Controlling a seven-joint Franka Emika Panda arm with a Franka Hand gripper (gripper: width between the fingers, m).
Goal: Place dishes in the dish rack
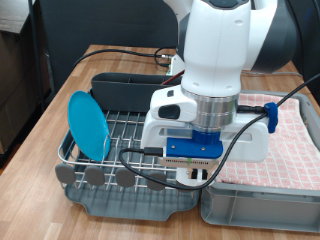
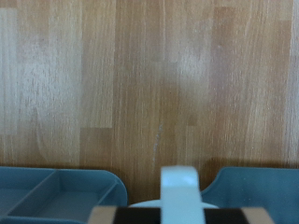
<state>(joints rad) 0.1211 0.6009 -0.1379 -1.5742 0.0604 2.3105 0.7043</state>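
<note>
The light-blue plate (image 1: 88,124) stands on edge in the dish rack (image 1: 131,132), at the exterior view's left. My gripper (image 1: 195,174) hangs low over the rack's right end, beside the crate, mostly hidden by the white hand and its blue mount. In the wrist view the white cup's handle shows at the frame's edge over bare wood, with grey-blue tray walls (image 2: 56,187) on either side. A thin white arc sits behind the handle; it is the cup's rim. My gripper holds the white cup by its handle; the wooden spoon does not clearly show in either view.
The tall grey cutlery bin (image 1: 120,88) stands at the rack's far side, with round knobs (image 1: 95,176) along the rack's near edge. The grey crate (image 1: 262,208), lined with pink checked cloth (image 1: 292,140), sits at the right. Black cables (image 1: 150,181) trail across the rack's front.
</note>
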